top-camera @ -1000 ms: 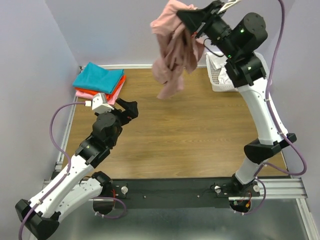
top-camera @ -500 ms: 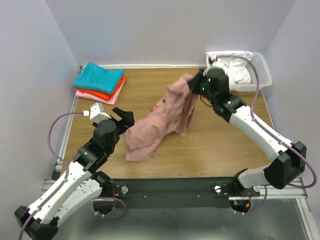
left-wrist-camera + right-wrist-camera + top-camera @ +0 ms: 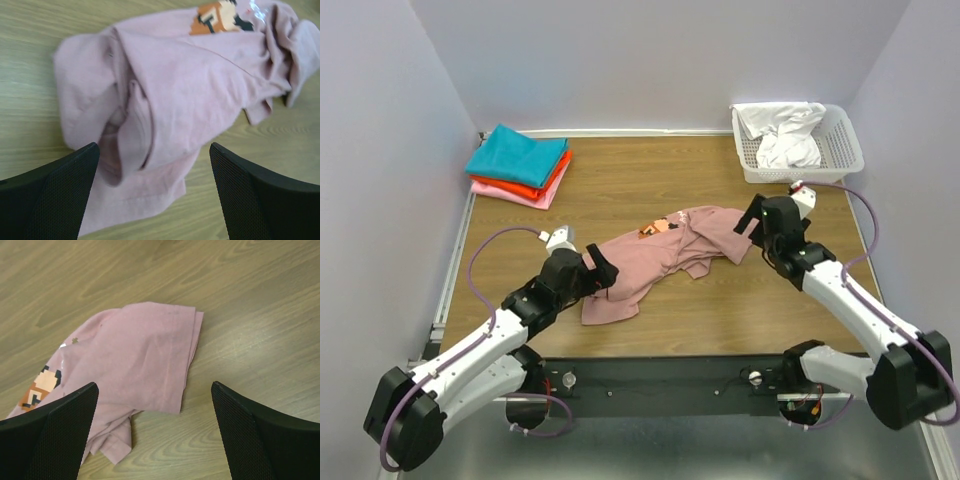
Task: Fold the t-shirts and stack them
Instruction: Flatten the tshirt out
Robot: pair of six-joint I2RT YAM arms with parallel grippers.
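Observation:
A dusty-pink t-shirt [image 3: 655, 255] lies crumpled on the wooden table, its pixel-figure print [image 3: 660, 226] facing up. My left gripper [image 3: 602, 272] hovers open over the shirt's near-left end; in the left wrist view the bunched cloth [image 3: 165, 95] lies between and ahead of its fingers [image 3: 50, 195]. My right gripper [image 3: 752, 222] stands open at the shirt's right end, holding nothing; in the right wrist view a flat corner of the shirt [image 3: 140, 355] lies below it. Folded tees sit stacked at the back left: teal [image 3: 517, 153] over orange-red [image 3: 557, 176] over pink [image 3: 508, 189].
A white mesh basket [image 3: 846, 150] holding white cloth [image 3: 782, 135] stands at the back right corner. Walls close in the table on the left, back and right. Bare wood [image 3: 740, 300] shows around the shirt.
The right arm swung the pink shirt down from high in the air onto the table and opened, letting it go. The left arm came down to the shirt's left end.

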